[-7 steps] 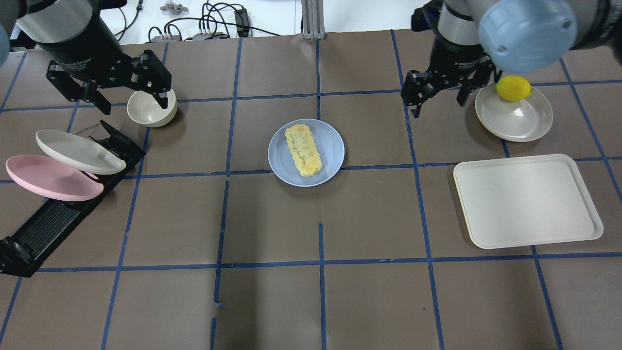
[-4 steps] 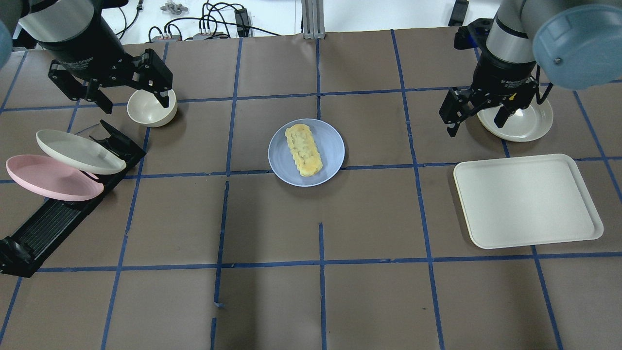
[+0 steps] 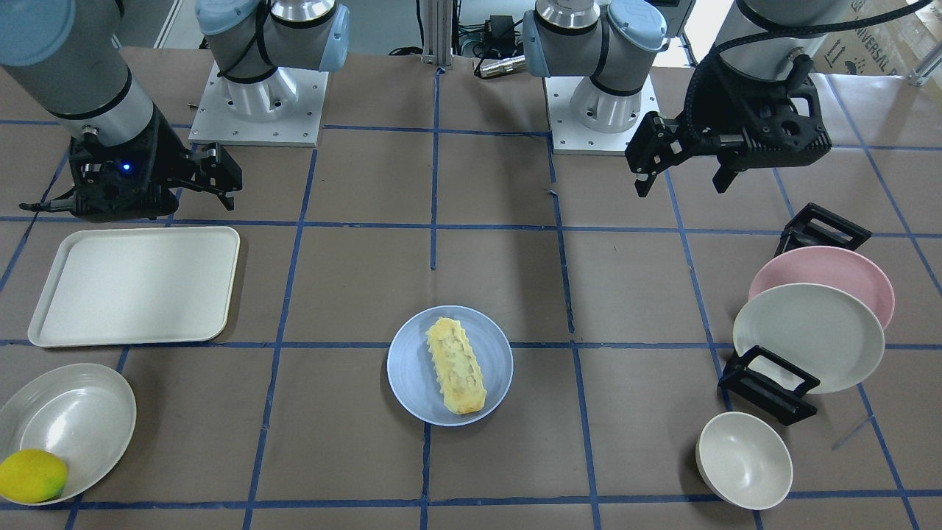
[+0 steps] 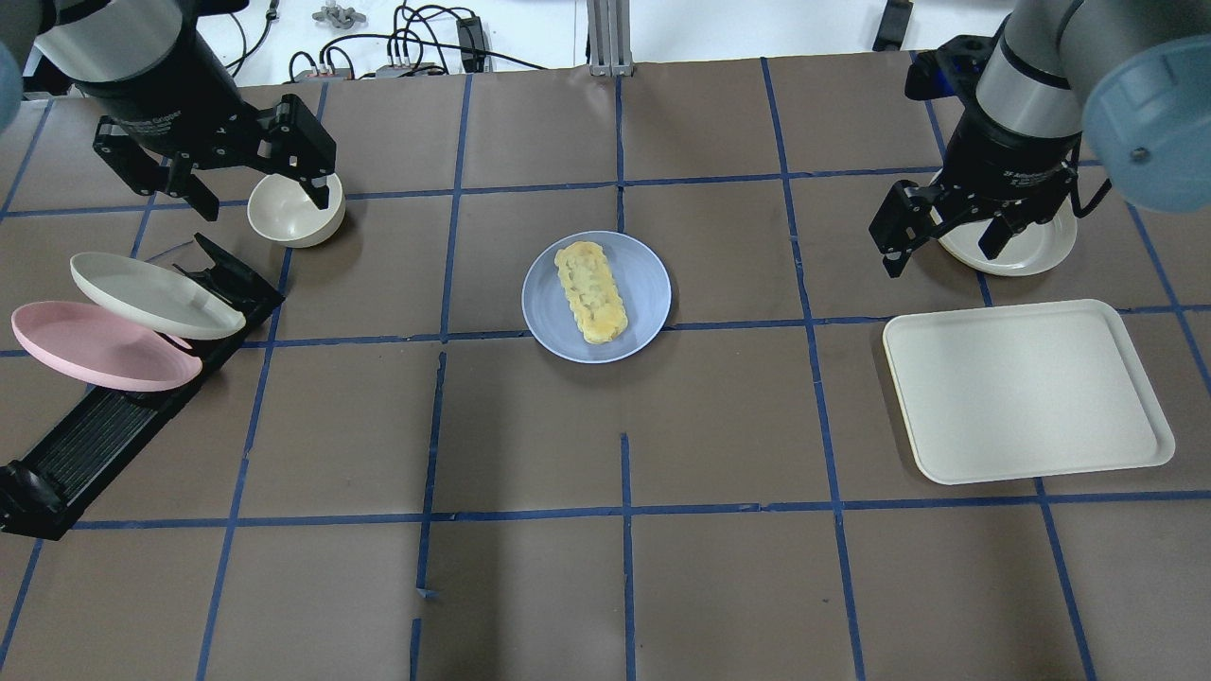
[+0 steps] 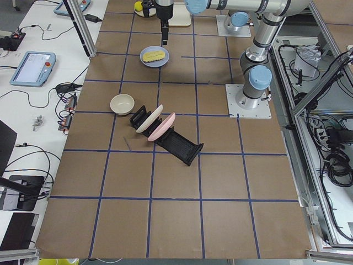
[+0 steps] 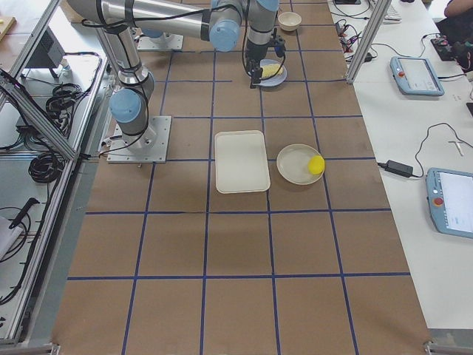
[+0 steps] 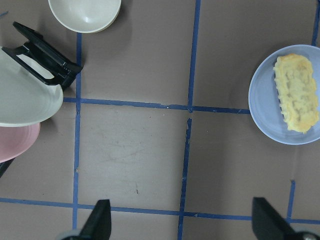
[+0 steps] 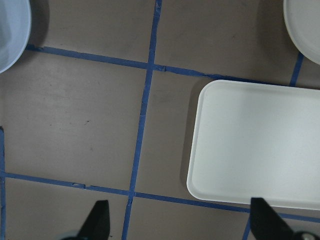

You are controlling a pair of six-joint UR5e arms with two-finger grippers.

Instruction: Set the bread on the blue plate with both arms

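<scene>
The bread (image 4: 591,291), a pale-yellow ridged loaf, lies lengthwise on the blue plate (image 4: 643,284) at the table's middle; both also show in the front view, bread (image 3: 456,364) and plate (image 3: 408,368), and in the left wrist view, bread (image 7: 296,100). My left gripper (image 4: 255,194) hangs open and empty above the far left, high over bare table. My right gripper (image 4: 941,255) hangs open and empty at the far right, high above the edge of a cream tray. Both are far from the bread.
A cream bowl (image 4: 293,213) stands at far left. A black rack (image 4: 95,435) holds a cream plate (image 4: 156,295) and a pink plate (image 4: 95,345). A cream tray (image 4: 1026,390) lies at right. Behind it, a cream plate (image 3: 70,419) holds a lemon (image 3: 33,475).
My right arm has swung to the right and a little nearer, now hiding the lemon and part of the cream plate from overhead. The left gripper and the bread have not moved.
</scene>
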